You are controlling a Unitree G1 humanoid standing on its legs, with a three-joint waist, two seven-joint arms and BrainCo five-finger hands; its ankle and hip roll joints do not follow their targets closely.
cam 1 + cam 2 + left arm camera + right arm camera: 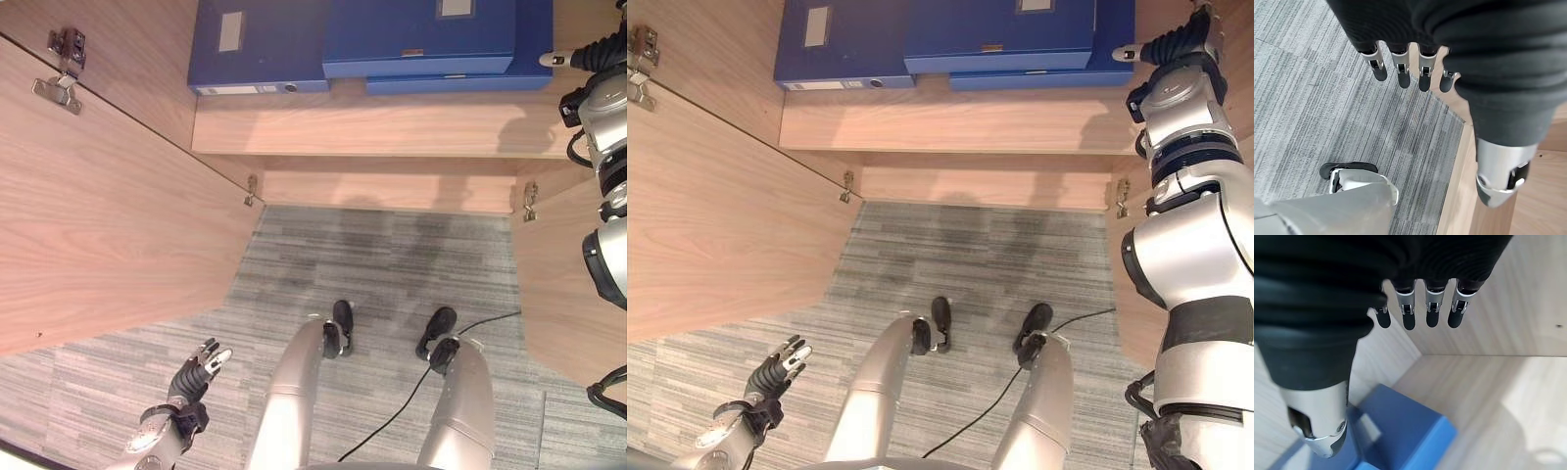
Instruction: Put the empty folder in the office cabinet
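Three blue folders lie flat on the cabinet shelf point(392, 127): one at the left point(257, 47), one stacked on top point(421, 37) and one under it point(460, 84). My right hand point(1176, 43) is raised beside the stack's right end, next to the cabinet's right wall. Its fingers point(1409, 313) are straight and hold nothing, and a blue folder point(1400, 426) lies below them. My left hand point(199, 370) hangs low at the lower left over the carpet. The left hand's fingers point(1400, 68) are straight and empty.
The cabinet's left door point(98, 206) stands open and reaches far out on the left. The right door point(558, 294) is open on the right. Grey carpet point(392, 264) lies between them. The shelf's front strip is bare wood.
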